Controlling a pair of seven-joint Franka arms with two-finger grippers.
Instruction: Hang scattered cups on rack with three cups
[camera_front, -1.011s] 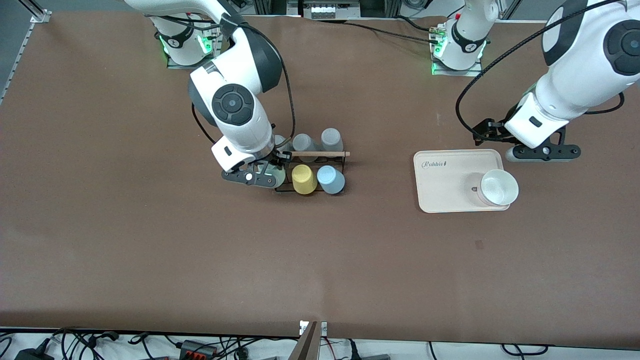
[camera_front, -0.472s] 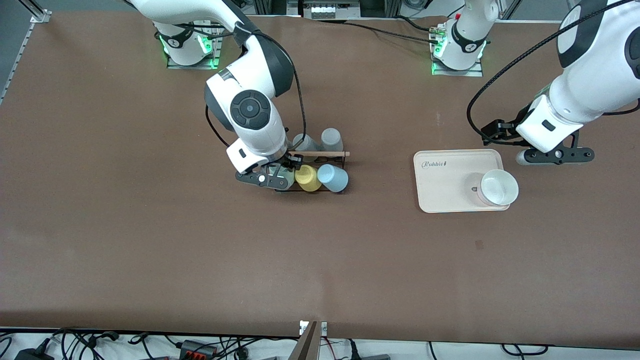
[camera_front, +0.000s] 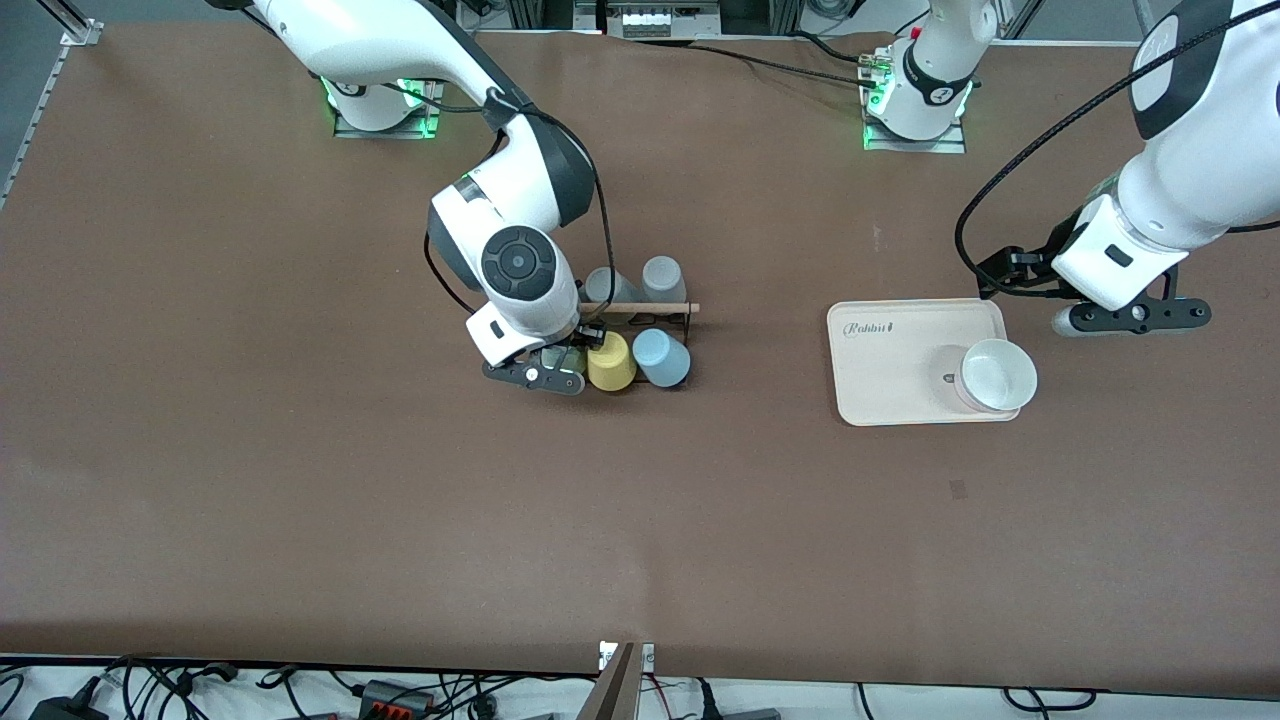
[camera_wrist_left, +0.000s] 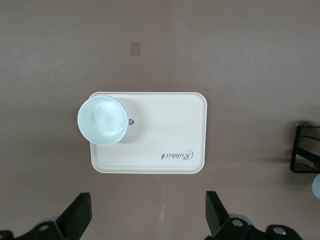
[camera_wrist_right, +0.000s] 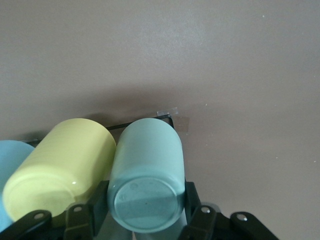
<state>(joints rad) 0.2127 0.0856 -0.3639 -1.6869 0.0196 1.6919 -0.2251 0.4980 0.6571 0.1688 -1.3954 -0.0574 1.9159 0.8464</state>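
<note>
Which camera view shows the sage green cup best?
The right wrist view: the sage green cup is in its lower middle, base-on between the right gripper fingers. The front view shows only a sliver; the left wrist view shows none.

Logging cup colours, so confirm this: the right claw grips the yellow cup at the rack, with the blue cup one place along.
Wrong cup. The right wrist view shows the right claw shut on the green cup; the yellow cup hangs free beside it on the rack, the blue cup next along.
</note>
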